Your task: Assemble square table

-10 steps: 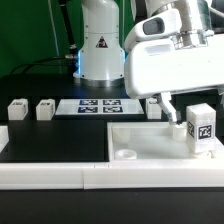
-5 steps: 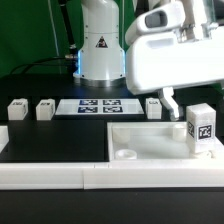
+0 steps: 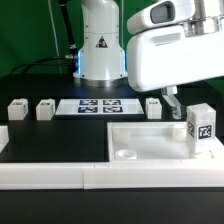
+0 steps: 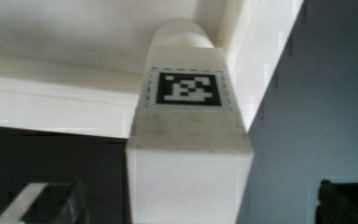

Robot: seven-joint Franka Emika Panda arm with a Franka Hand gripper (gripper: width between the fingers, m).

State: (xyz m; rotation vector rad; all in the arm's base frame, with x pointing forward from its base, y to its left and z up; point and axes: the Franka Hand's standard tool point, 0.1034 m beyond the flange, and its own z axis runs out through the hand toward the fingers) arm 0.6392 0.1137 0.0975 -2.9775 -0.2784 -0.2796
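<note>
The square table's white slab [image 3: 150, 140] lies at the exterior view's right, with a round socket [image 3: 126, 154] at its near corner. One white tagged leg [image 3: 201, 128] stands upright on the slab's right part. My gripper [image 3: 171, 101] is open and empty, just behind that leg. In the wrist view the leg [image 4: 190, 120] stands between my spread fingers [image 4: 34, 203], with gaps on both sides of it; my gripper [image 4: 190, 205] does not touch it. Three more legs lie on the table: two at the left [image 3: 17, 110] [image 3: 45, 109] and one [image 3: 153, 107] behind the slab.
The marker board [image 3: 100, 105] lies flat at the back middle. The long white bar fence [image 3: 50, 176] runs along the front edge. The robot's white base [image 3: 100, 45] stands behind the marker board.
My hand has risen and drawn back from the upright leg. The leg stays standing on the slab where it was.
</note>
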